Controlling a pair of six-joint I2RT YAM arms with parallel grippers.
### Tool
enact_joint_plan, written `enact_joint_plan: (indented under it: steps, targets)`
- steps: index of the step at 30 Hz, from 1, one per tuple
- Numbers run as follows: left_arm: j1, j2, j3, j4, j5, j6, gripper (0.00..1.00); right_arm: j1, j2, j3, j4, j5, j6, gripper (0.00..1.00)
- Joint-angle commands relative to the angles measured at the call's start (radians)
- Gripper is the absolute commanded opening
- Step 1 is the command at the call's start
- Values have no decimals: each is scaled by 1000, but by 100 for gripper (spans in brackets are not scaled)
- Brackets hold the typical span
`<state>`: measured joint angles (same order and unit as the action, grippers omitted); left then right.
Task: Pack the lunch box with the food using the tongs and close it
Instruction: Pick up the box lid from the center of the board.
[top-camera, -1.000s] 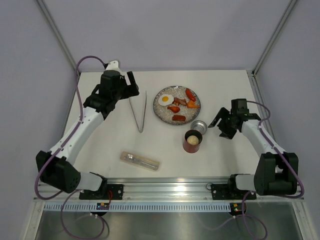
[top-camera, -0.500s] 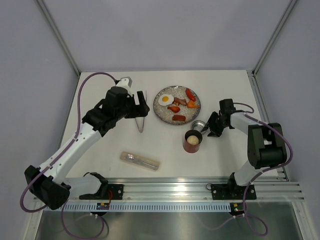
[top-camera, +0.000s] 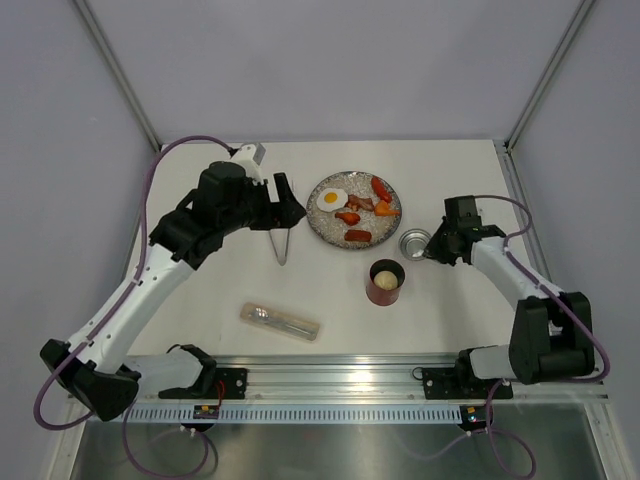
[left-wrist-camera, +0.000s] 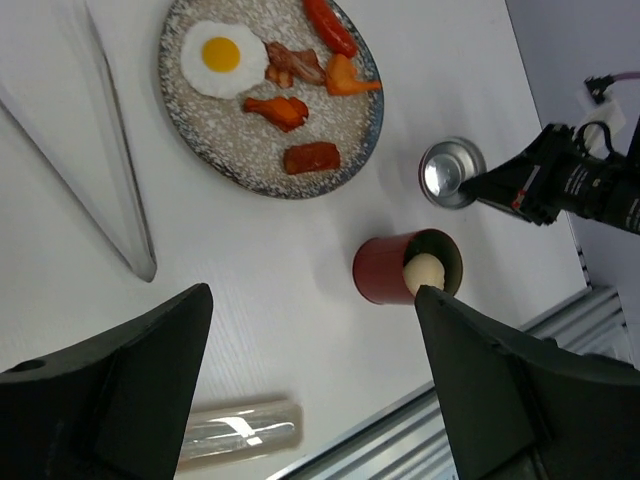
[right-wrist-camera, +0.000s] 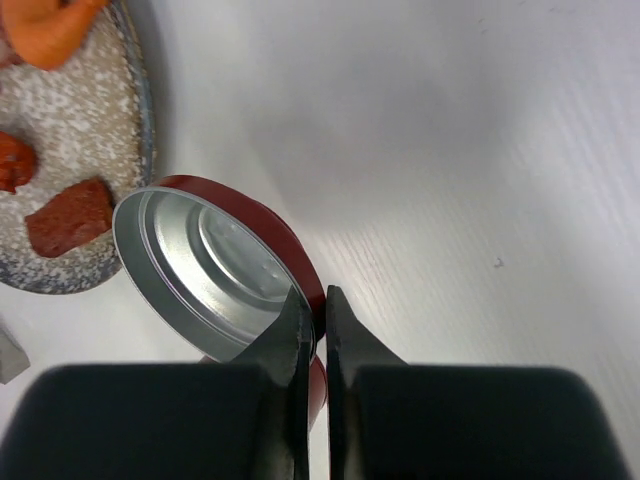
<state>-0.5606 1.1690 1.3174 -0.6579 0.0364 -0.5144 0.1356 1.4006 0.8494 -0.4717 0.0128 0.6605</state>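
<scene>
- Nearest the arms, off to the left of the lunch box (top-camera: 385, 292), a clear case (top-camera: 280, 321) lies on the worktop (top-camera: 200, 300). It has no part in this step, so leave it alone.
- The lunch box stands upright and open, with a pale ball (top-camera: 384, 277) inside. Nothing should bump it.
- Just behind the lunch box and a little to its right, the right hand (right-wrist-camera: 315, 295) is pinched tight on the rim of the lid (right-wrist-camera: 200, 265), which sits shiny side up. I cannot tell if the lid is lifted or resting on the worktop. Set it down flat, close to the lunch box but out of the way.
- Well to the left of the lunch box, the tongs (top-camera: 281, 245) lie flat, joined tip toward the arms.
- The left hand (left-wrist-camera: 312, 295) hangs over the far part of the tongs. Its fingers are wide apart and hold nothing. It should come straight down with one finger outside each thin arm, near the middle. Then it should squeeze softly, so the tongs do not slip or spin.
- Farthest back, behind the lunch box, the plate (left-wrist-camera: 225, 140) holds the fried egg (left-wrist-camera: 222, 55), the sausage (left-wrist-camera: 312, 157) and the shrimp (left-wrist-camera: 345, 78), all waiting to be packed.
</scene>
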Motion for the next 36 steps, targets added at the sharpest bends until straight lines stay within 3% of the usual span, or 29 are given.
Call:
enact_joint_plan:
  steps: [1, 4, 7, 13, 19, 30, 36]
  targets:
    - [-36, 30, 60, 11, 138, 17, 86, 1, -130, 5, -106, 162, 2, 0]
    - [-81, 78, 115, 7, 186, 36, 85, 1, -245, 16, -150, 152, -18, 0]
    - [-128, 150, 135, 36, 262, 48, 84, 1, -328, 39, -148, 19, -44, 0]
    - [-157, 225, 74, 200, 413, -18, 86, 2, -396, 57, -96, -278, -50, 0]
    - [-200, 286, 8, 405, 453, -104, 88, 4, -342, 128, -113, -431, -137, 0]
    - [-216, 411, -9, 610, 462, -210, 89, 7, -348, 155, -136, -514, -148, 0]
    - [-216, 491, 3, 653, 450, -246, 83, 7, -345, 157, -131, -536, -150, 0]
